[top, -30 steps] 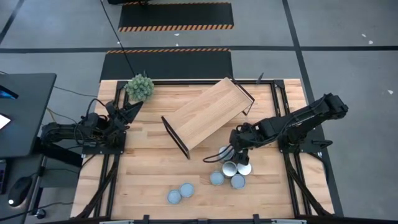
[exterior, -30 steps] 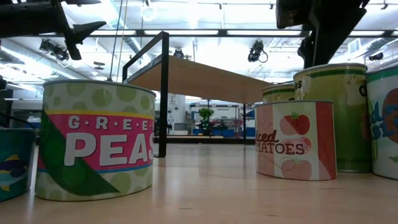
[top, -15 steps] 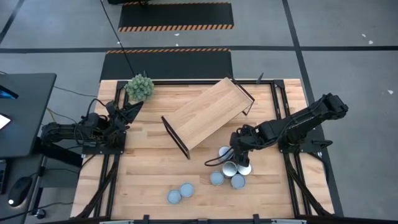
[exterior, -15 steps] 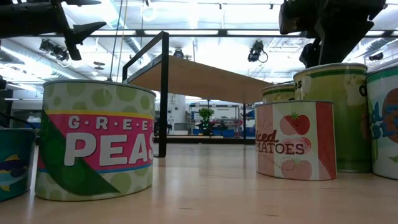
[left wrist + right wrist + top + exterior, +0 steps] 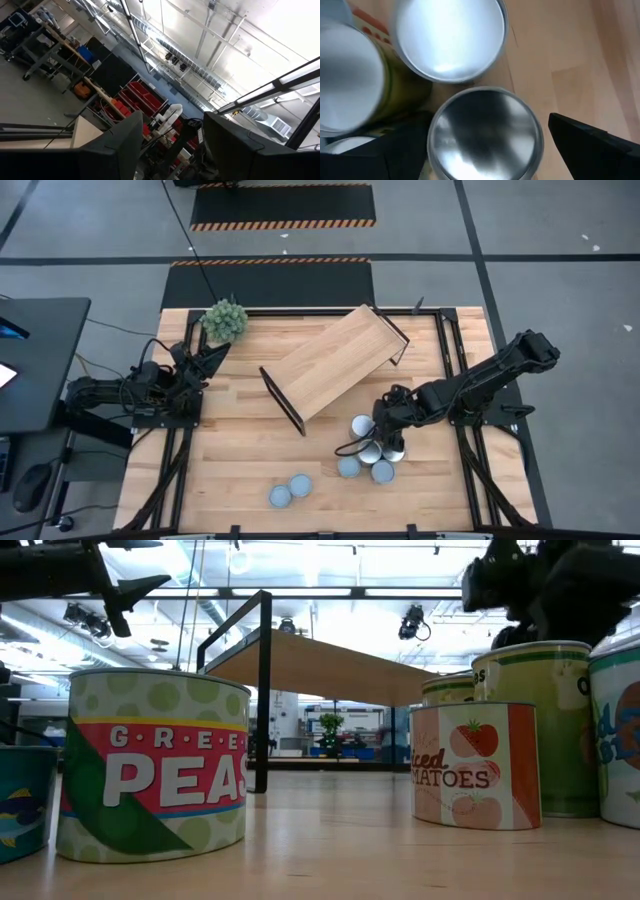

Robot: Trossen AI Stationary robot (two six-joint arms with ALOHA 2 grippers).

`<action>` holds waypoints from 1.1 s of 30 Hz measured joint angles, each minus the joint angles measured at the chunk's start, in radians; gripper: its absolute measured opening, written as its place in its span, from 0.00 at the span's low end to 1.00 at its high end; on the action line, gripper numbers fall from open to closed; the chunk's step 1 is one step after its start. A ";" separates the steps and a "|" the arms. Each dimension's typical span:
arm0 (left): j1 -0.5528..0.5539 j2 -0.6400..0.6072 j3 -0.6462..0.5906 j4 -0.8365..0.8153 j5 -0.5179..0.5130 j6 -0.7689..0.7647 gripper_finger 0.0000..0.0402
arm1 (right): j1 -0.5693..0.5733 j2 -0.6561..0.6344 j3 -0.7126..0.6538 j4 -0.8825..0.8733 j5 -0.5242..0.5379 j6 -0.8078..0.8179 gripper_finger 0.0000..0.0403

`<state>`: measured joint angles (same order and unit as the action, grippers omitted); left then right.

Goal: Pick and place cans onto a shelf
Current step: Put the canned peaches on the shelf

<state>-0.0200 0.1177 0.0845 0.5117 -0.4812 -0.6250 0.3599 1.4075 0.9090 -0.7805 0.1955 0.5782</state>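
Several cans stand on their bases on the table near the right front: a cluster point(image 5: 365, 452) by my right gripper and two more point(image 5: 290, 491) nearer the front edge. My right gripper point(image 5: 386, 440) is open and points down over the cluster. In the right wrist view its fingers point(image 5: 580, 142) stand on either side of a can with a silvery top point(image 5: 485, 132). The shelf point(image 5: 335, 364) stands slantwise on its black end frames at mid-table. My left gripper point(image 5: 207, 357) is open and empty at the far left.
A green plant ball point(image 5: 224, 319) sits at the table's far left corner. In the low view a green peas can point(image 5: 155, 765) and a diced tomatoes can point(image 5: 475, 765) stand in front, with taller cans point(image 5: 530, 725) behind. Bare wood lies at the front left.
My right gripper has moved toward the table's near edge and down over the cluster of cans. The cans and the shelf have stayed in place.
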 joint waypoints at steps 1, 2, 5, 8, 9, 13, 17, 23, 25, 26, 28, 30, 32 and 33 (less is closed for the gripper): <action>0.000 0.000 0.000 0.000 0.000 0.000 0.54 | 0.000 0.000 -0.009 0.002 0.000 0.001 0.99; 0.000 0.000 0.000 0.000 0.000 0.000 0.54 | 0.000 0.000 -0.016 0.002 -0.001 0.001 0.99; 0.000 0.000 0.000 0.000 0.000 0.000 0.54 | -0.004 0.000 -0.032 0.009 -0.005 -0.008 0.99; 0.000 0.000 0.000 0.000 0.000 0.000 0.54 | -0.015 0.000 -0.039 0.026 -0.007 -0.039 0.98; 0.000 0.000 0.000 0.000 0.000 0.000 0.54 | -0.021 0.000 -0.041 0.034 -0.007 -0.050 0.96; 0.000 0.000 0.000 0.000 0.000 0.000 0.54 | -0.044 0.000 -0.054 0.049 -0.011 -0.083 0.88; 0.000 0.000 0.000 0.000 0.000 0.000 0.54 | -0.066 -0.002 -0.059 0.046 -0.035 -0.131 0.78; 0.000 0.000 0.000 0.000 0.000 -0.022 0.54 | -0.102 -0.036 -0.045 -0.030 -0.109 -0.231 0.77; 0.000 0.000 0.000 0.000 0.000 -0.046 0.54 | -0.116 -0.068 -0.012 -0.077 -0.134 -0.273 0.77; 0.000 0.000 0.000 0.000 0.001 -0.051 0.54 | -0.124 -0.087 0.006 -0.099 -0.150 -0.297 0.77; 0.000 0.000 0.000 -0.001 0.005 -0.052 0.54 | -0.142 -0.118 0.048 -0.161 -0.189 -0.351 0.77; 0.000 0.000 0.000 -0.003 0.007 -0.052 0.54 | -0.160 -0.138 0.104 -0.214 -0.213 -0.402 0.78; 0.000 0.000 0.000 -0.009 0.007 -0.054 0.54 | -0.178 -0.145 0.172 -0.288 -0.217 -0.452 0.78; 0.000 0.000 0.000 -0.011 0.007 -0.060 0.54 | -0.188 -0.141 0.208 -0.336 -0.217 -0.479 0.78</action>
<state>-0.0200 0.1177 0.0845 0.5011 -0.4745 -0.6848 0.1717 1.2666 1.1170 -1.1162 -0.0219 0.0992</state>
